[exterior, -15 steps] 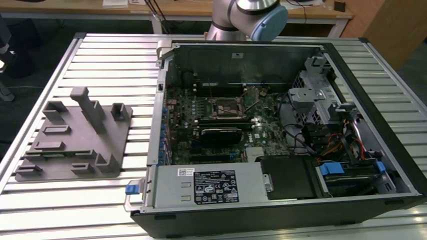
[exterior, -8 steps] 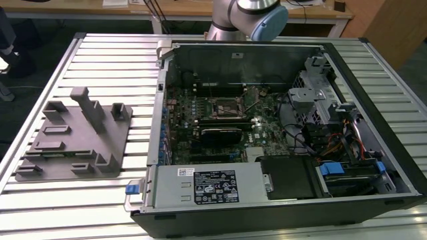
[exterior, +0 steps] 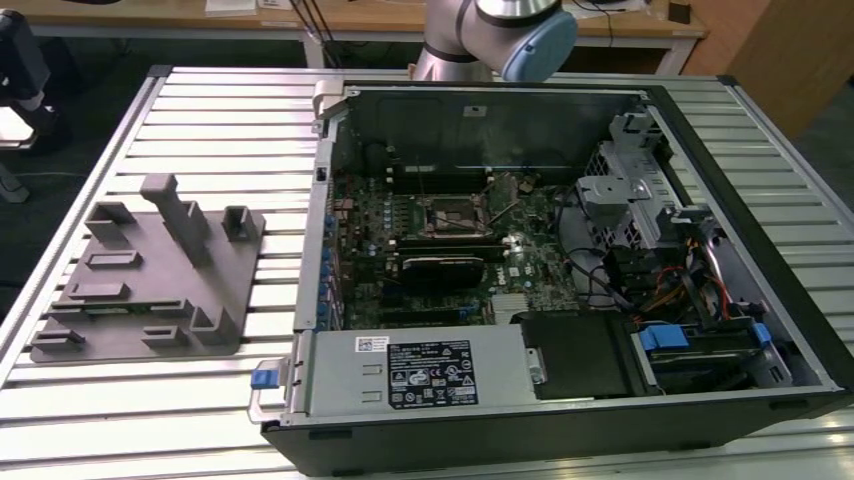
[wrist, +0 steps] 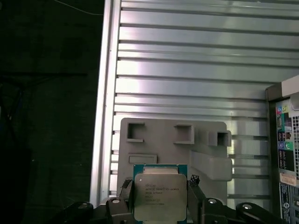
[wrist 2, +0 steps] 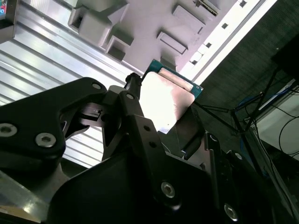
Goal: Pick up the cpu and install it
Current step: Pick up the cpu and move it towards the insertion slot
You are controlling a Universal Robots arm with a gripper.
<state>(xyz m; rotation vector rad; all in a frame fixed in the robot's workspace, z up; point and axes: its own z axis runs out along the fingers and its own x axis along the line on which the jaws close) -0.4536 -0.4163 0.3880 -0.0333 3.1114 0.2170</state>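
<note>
The cpu (wrist: 160, 199) is gripped by its edges in the pincer (wrist: 160, 186), above the grey tray (wrist: 159, 135), well apart from the motherboard socket (exterior: 447, 213).

Ribbed metal table (exterior: 134, 420); wooden desk (exterior: 374, 15) behind

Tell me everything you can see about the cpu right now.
The cpu is a flat square chip with a shiny silver metal lid that carries faint print. The lid sits on a thin green board that shows as a rim around it. In the second wrist view the lid glares bright. The pincer is shut on it, gripping two opposite edges. It hangs in the air, clear of the grey tray and the slatted metal table behind it. Nothing else touches it.
</note>
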